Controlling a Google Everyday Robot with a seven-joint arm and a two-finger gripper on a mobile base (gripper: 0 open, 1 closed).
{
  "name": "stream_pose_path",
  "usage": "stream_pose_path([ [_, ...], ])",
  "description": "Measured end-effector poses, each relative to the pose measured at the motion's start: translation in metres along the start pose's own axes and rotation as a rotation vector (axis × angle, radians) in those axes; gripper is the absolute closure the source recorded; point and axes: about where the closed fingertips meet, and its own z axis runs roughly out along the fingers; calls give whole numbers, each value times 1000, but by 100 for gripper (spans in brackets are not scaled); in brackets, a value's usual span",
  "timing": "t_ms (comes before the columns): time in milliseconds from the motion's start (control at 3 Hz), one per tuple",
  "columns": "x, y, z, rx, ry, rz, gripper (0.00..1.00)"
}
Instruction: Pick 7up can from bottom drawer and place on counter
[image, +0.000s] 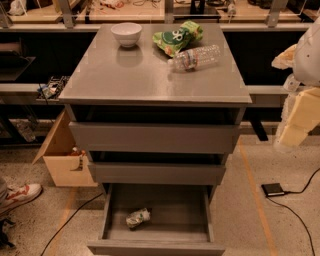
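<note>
The gripper (296, 122) hangs at the far right edge of the view, off the counter's right side and above the height of its top; whether it is set wide or narrow I cannot tell. It holds nothing that can be made out.

The 7up can (138, 217) lies down and to the left of the gripper, well apart from it, on the floor of the open bottom drawer (106, 216). It rests on its side toward the left half of the drawer, clear of the walls, with its long axis running roughly left to right and slightly tilted. Reaching it likely means travelling left and down, past the two closed drawer fronts (152, 138) that jut out above it.

The can is silvery with green marks, and its sides look dented and wrinkled, so it will probably give under a squeeze and may roll. The drawer is a plain grey box with a bare, flat floor.

The counter (145, 77) is a smooth grey slab with a soft sheen. At its back stand a white bowl (126, 34), a crinkly green snack bag (177, 37) and a clear plastic water bottle (196, 57) lying on its side. The front half is bare.
</note>
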Motion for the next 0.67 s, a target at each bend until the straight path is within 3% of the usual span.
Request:
stream_pose_path([
  [667, -4, 3, 13, -8, -14, -4, 0],
])
